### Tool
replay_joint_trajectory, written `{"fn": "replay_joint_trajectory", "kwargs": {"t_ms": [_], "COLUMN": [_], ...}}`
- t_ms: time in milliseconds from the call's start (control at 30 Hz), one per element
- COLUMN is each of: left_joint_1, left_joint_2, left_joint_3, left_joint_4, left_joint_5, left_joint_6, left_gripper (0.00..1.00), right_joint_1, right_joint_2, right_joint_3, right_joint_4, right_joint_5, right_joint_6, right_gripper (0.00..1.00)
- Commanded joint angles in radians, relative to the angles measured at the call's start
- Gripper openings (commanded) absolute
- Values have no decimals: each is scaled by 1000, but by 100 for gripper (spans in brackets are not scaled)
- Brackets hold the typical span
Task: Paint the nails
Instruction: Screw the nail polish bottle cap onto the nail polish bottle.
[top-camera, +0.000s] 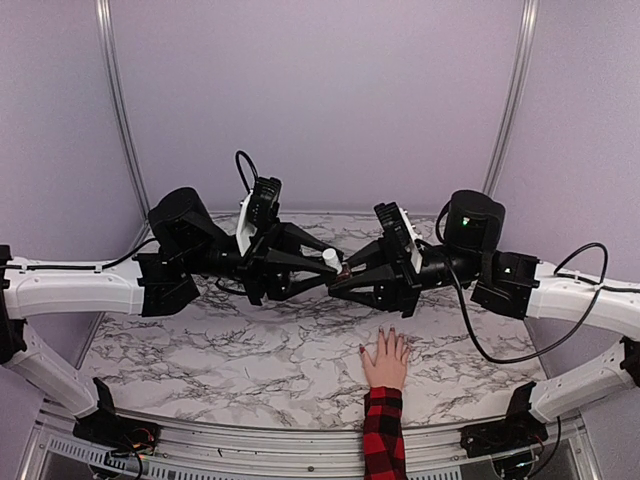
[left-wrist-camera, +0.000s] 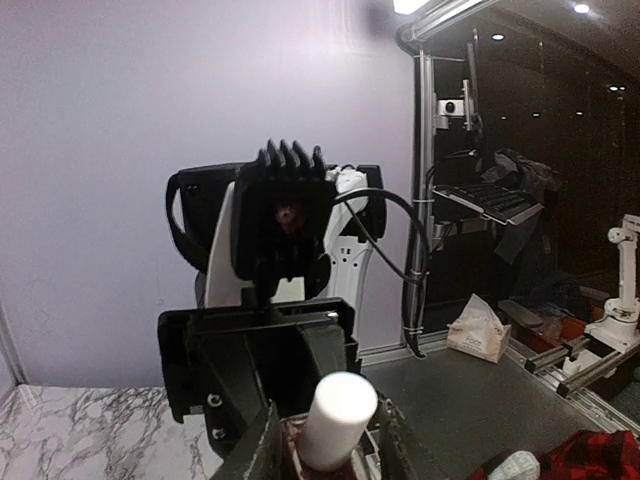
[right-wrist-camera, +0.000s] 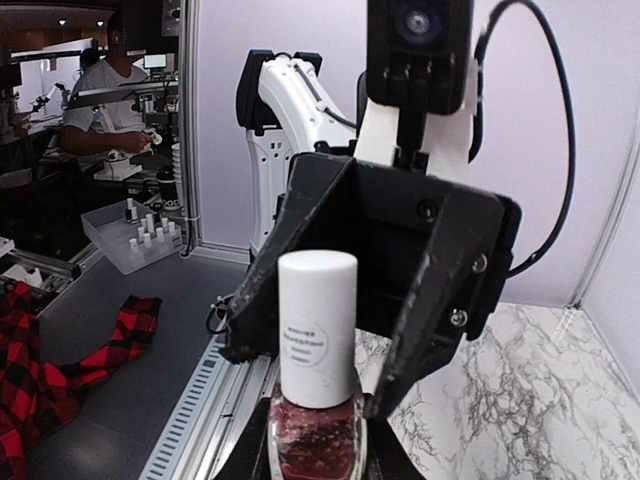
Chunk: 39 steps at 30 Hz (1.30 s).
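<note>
A pale hand (top-camera: 385, 358) in a red-and-black plaid sleeve (top-camera: 383, 435) lies flat on the marble table (top-camera: 230, 350), near the front. Its nails (top-camera: 392, 329) show as tiny dark tips. Above the table's middle both grippers meet at a nail-polish bottle (right-wrist-camera: 312, 445) of dark red polish. My right gripper (right-wrist-camera: 315, 468) is shut on the bottle's glass body. My left gripper (left-wrist-camera: 325, 452) flanks the white cap (left-wrist-camera: 335, 418), its fingers (left-wrist-camera: 255, 450) a little apart from it on both sides. Bottle and grippers hang behind and left of the hand.
Beyond the table's front edge sit a tissue pack (left-wrist-camera: 480, 330) and plaid cloth (left-wrist-camera: 600, 455). Off its front edge, toward the left, is a tray of small bottles (right-wrist-camera: 135, 235), with a person (right-wrist-camera: 105, 105) at a bench. Purple walls enclose the back.
</note>
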Motion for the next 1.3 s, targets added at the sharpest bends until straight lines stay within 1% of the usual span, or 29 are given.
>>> {"fn": "replay_joint_trajectory", "kwargs": {"t_ms": [0,100,200,300,367,600,733,1000,1133,1267], "left_joint_1": [13,13,13,12,11,2,-16,-28,-28,-29], "left_joint_2": [-97,-156,-178,-179,-172,-120,-70,45,101,124], "left_joint_3": [-58,-93,-109,-115,-112,-82,-40,62,103,113], "left_joint_4": [-80,-80,-80,-79,-72,-63,-61,-60,-61,-60], "left_joint_5": [-200,-375,-515,-569,-598,-738,-778,-840,-878,-894], "left_joint_6": [-32,-16,-26,-38,-72,-124,-141,-223,-260,-288], "left_gripper": [39,49,51,54,55,55,53,49,42,35], "right_joint_1": [-1,-2,-3,-2,-2,10,32,82,109,126], "right_joint_2": [-29,-31,-18,-4,3,29,48,74,83,81], "right_joint_3": [75,69,70,72,77,85,93,99,102,102], "right_joint_4": [54,41,24,15,10,7,-4,5,6,4], "right_joint_5": [158,296,437,572,639,797,904,997,1049,1101], "right_joint_6": [-68,-71,-71,-72,-74,-75,-90,-132,-154,-170], "right_gripper": [0,0,0,0,0,0,0,0,0,0]}}
